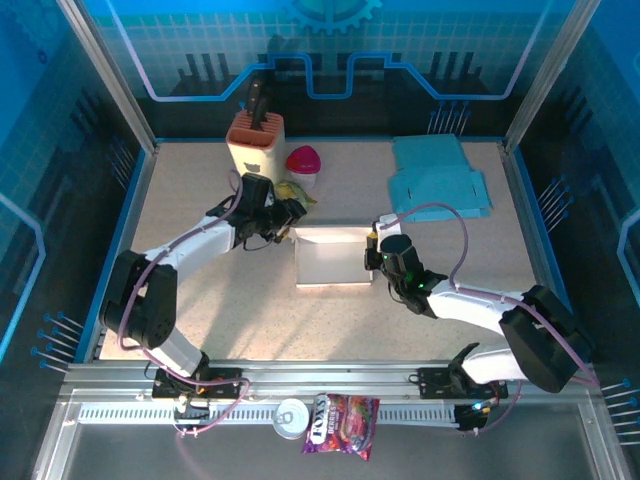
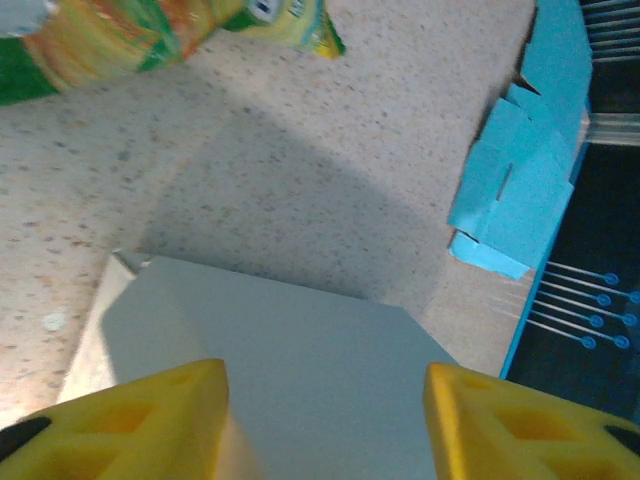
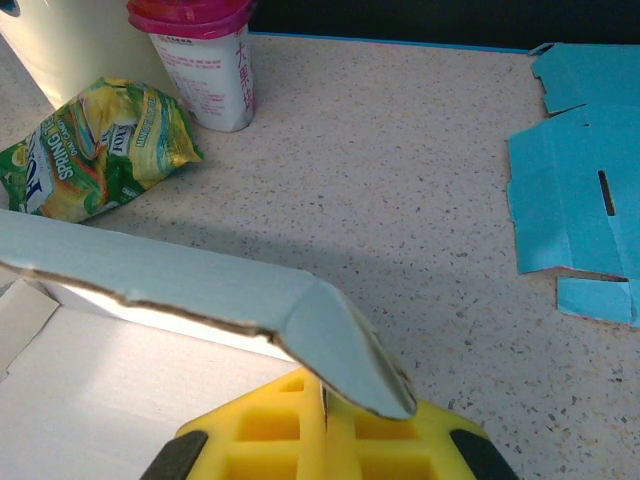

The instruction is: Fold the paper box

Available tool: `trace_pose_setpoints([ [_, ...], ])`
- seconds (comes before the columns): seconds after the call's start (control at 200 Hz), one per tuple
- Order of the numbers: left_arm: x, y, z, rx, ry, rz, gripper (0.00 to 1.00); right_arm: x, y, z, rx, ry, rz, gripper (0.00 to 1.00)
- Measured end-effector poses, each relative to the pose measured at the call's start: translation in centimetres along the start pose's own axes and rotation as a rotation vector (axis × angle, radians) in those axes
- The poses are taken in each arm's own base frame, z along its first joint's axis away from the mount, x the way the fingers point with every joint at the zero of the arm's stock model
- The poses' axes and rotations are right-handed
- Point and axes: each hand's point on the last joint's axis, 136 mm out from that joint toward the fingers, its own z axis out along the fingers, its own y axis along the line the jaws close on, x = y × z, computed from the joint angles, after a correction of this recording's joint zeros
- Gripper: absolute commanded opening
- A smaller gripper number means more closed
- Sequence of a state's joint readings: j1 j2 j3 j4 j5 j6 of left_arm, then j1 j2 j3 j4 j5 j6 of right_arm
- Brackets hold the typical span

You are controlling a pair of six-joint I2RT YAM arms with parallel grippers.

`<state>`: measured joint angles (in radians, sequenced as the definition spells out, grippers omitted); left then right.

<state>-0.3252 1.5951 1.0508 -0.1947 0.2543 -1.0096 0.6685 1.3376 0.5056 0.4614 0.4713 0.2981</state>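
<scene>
The paper box (image 1: 333,258) is white and lies open in the middle of the table, with its back wall folded up. My left gripper (image 1: 292,215) is at the box's far left corner. In the left wrist view its yellow fingers (image 2: 150,420) stand apart over a grey-white panel of the box (image 2: 300,350), so the left gripper (image 2: 325,425) is open. My right gripper (image 1: 372,252) is at the box's right side. It (image 3: 325,405) is shut on the bent corner flap of the box (image 3: 340,340).
A knife block (image 1: 255,140), a pink-lidded cup (image 1: 305,162) and a green snack bag (image 1: 295,190) stand behind the box. Flat blue cardboard (image 1: 440,175) lies at the back right. A can (image 1: 292,417) and a candy bag (image 1: 340,422) rest on the front rail.
</scene>
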Motion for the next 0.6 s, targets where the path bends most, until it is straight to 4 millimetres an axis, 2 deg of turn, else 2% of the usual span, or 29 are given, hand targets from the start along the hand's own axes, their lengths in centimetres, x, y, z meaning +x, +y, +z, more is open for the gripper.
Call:
trace_pose_setpoints([
  [0.185, -1.8, 1.9, -1.3, -0.033, -0.04, -0.037, 0.63, 0.0, 0.0, 0.0, 0.0, 0.002, -0.001, 0.0],
  [0.28, -1.5, 2.3, -0.9, -0.027, -0.017, -0.055, 0.65, 0.0, 0.0, 0.0, 0.0, 0.001, -0.001, 0.0],
  [0.38, -1.0, 2.3, -0.2, -0.009, 0.013, -0.075, 0.68, 0.1, 0.0, 0.1, 0.001, 0.006, -0.002, 0.0],
  [0.6, -0.6, 1.1, 0.2, 0.046, 0.041, -0.102, 0.67, 0.1, 0.1, 0.2, 0.001, 0.009, -0.003, 0.0],
])
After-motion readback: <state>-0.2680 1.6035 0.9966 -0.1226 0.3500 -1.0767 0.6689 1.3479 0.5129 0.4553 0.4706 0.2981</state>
